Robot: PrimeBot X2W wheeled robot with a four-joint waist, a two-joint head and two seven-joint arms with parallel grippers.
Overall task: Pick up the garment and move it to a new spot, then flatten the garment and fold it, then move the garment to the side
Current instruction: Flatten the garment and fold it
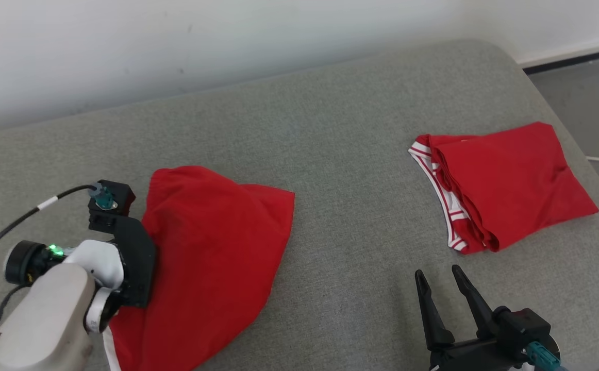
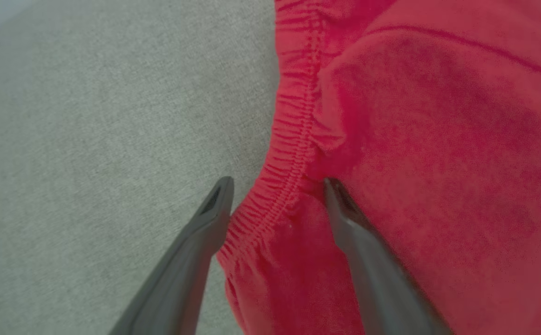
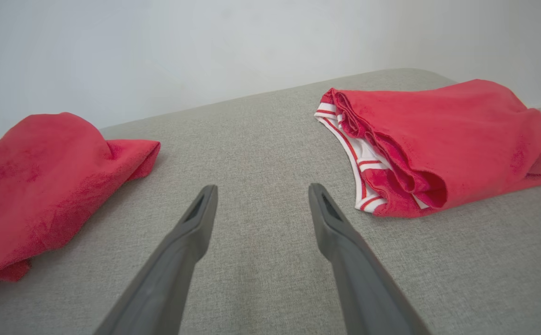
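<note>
Left jaws straddle garment (image 2: 438, 139) waistband (image 2: 294, 139); right jaws parted.

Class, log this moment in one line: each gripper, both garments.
left gripper: open, astride waistband of loose red garment | right gripper: open, empty, over grey cushion | folded red garment: at right

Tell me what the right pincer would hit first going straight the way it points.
Likely bare grey cushion; the right pincer points into the gap between the loose red garment and the folded red garment. Depth unclear.
</note>
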